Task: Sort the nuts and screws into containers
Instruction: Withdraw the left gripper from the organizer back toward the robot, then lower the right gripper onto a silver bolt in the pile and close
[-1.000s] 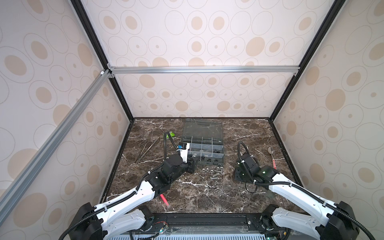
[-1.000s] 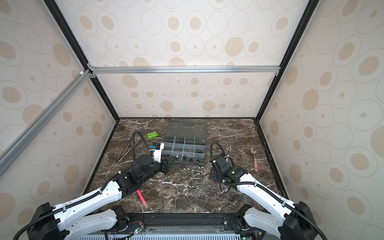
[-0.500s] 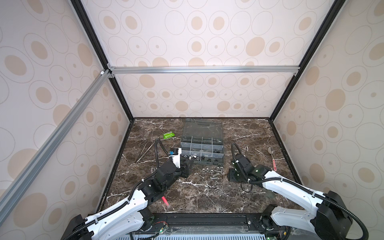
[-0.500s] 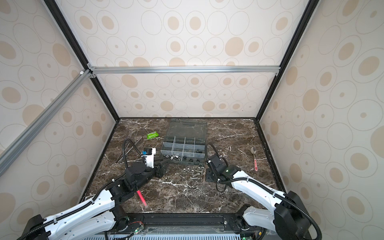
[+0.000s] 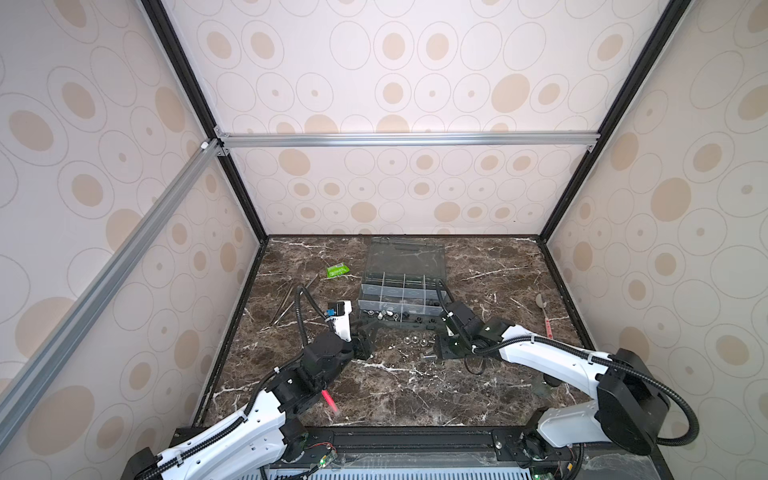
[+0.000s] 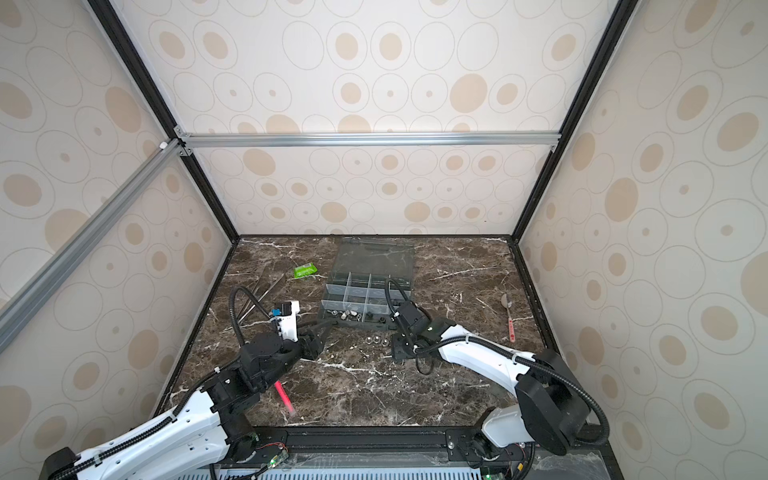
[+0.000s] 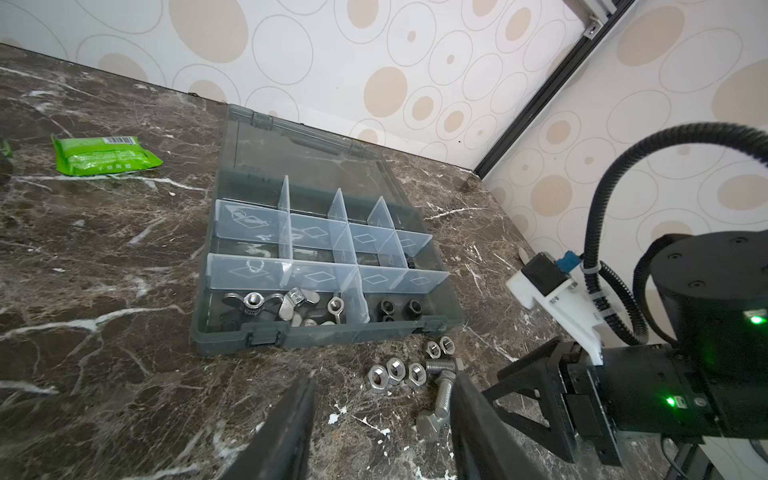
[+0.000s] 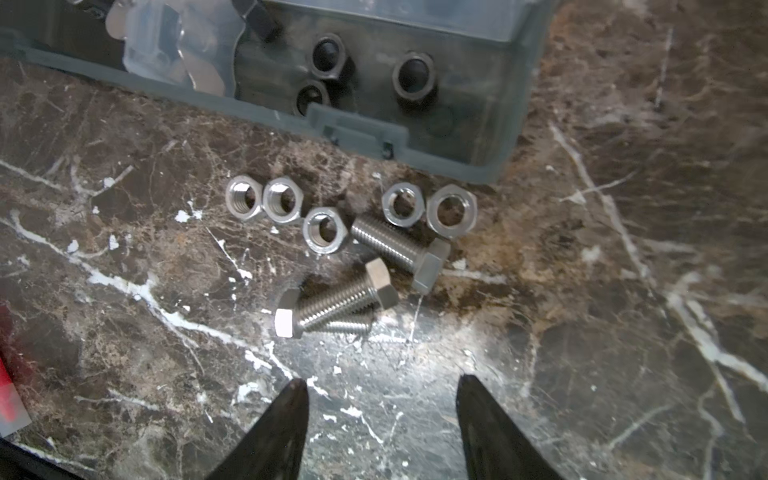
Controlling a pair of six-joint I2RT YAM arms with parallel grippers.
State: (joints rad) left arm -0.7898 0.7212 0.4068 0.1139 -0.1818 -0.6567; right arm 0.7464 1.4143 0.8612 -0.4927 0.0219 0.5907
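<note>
Several silver nuts (image 8: 243, 202) and silver screws (image 8: 335, 306) lie loose on the marble just in front of the dark grey organiser box (image 5: 402, 291) (image 6: 367, 286). In its front row of containers (image 7: 286, 274) lie silver wing nuts (image 7: 266, 303) and black nuts (image 7: 399, 309). My left gripper (image 7: 383, 380) (image 5: 365, 332) hovers open, left of the loose pile, with nothing held. A screw (image 7: 443, 397) lies well below it, to the right. My right gripper (image 8: 381, 380) (image 5: 442, 347) is open and empty just short of the screws, on the pile's right.
A green packet (image 5: 337, 271) and thin metal tweezers (image 5: 291, 303) lie at the back left. A pink pen (image 5: 330, 401) lies under the left arm near the front edge. A spoon (image 5: 542, 307) rests at the far right. Patterned walls enclose the table.
The left gripper has drawn back from the box toward the front left. The right gripper has moved left up to the loose pile and its jaws have spread wider.
</note>
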